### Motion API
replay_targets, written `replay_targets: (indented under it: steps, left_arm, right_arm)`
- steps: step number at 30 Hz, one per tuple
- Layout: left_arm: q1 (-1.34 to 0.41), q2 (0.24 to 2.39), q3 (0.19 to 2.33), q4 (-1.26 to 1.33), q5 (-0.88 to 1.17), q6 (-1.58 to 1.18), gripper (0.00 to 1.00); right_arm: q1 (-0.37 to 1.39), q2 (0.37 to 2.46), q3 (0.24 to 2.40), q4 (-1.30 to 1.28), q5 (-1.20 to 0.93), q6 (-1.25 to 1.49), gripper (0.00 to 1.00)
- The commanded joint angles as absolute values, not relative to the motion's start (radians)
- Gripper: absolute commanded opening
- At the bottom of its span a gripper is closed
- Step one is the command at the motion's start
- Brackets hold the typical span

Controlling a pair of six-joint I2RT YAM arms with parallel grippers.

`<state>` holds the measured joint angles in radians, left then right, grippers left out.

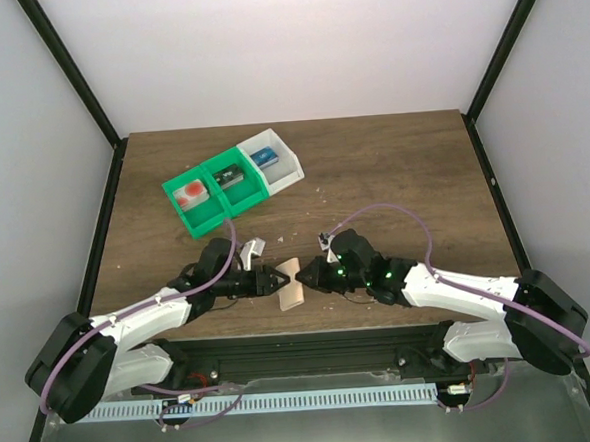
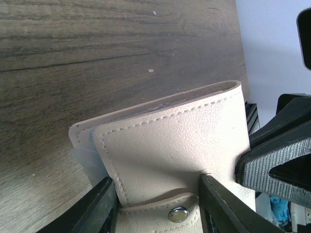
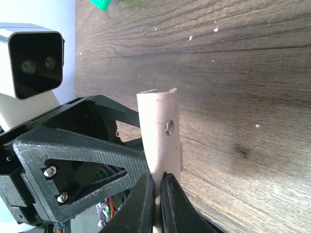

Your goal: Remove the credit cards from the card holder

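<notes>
left arm (image 1: pixel 141 323), right arm (image 1: pixel 460 293): white links (image 1: pixel 134 365), black joint housings (image 1: pixel 69 373), purple cables (image 1: pixel 389 207); green lights (image 1: pixel 384 275) at right wrist; black ribbed jaws, silver screws (image 3: pixel 48 171).

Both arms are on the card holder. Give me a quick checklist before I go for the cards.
1. Right gripper pinching the card holder edge: ok.
2. Left gripper fingers against both holder sides: not ok, still part open.
3. Snap tab undone: not ok, looks fastened.
4. Credit cards exposed: cannot tell; only a pale sliver shows at the holder's edge.
5. Bins well away from both arms: not ok, the green one is close to the left arm.
</notes>
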<state>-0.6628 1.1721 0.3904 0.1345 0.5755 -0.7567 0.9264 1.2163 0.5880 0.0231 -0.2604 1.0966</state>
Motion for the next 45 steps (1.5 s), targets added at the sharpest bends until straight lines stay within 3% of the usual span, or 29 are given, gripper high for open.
replay_targets:
  steps: [1,4,8,14,27,36,42,45]
  left_arm:
    - [-0.689,1.168,0.391,0.155,0.649,-0.755,0.45]
    - [-0.690,1.171,0.409,0.124,0.653,-0.761,0.45]
    - [-0.690,1.123,0.428,0.114,0.672,-0.794,0.59]
    - [-0.690,1.016,0.455,0.074,0.628,-0.820,0.62]
    - [-0.690,1.006,0.426,0.107,0.626,-0.840,0.56]
    - [-0.690,0.945,0.463,-0.044,0.434,-0.805,0.57]
    - [-0.690,0.993,0.383,0.119,0.548,-0.845,0.47]
    - [-0.692,1.047,0.370,0.132,0.554,-0.826,0.46]
  right_arm:
    - [0.931,1.204,0.625,0.063,-0.200,1.085,0.01]
    - [0.931,1.206,0.644,0.020,-0.162,1.058,0.00]
    - [0.931,1.233,0.672,-0.050,-0.122,0.975,0.00]
    - [0.931,1.262,0.682,-0.100,-0.079,0.934,0.01]
    - [0.931,1.350,0.737,-0.148,0.006,0.889,0.01]
    - [0.931,1.358,0.713,-0.161,0.037,0.894,0.01]
    - [0.931,1.343,0.720,-0.076,-0.057,0.917,0.01]
    - [0.931,1.330,0.726,-0.046,-0.089,0.937,0.00]
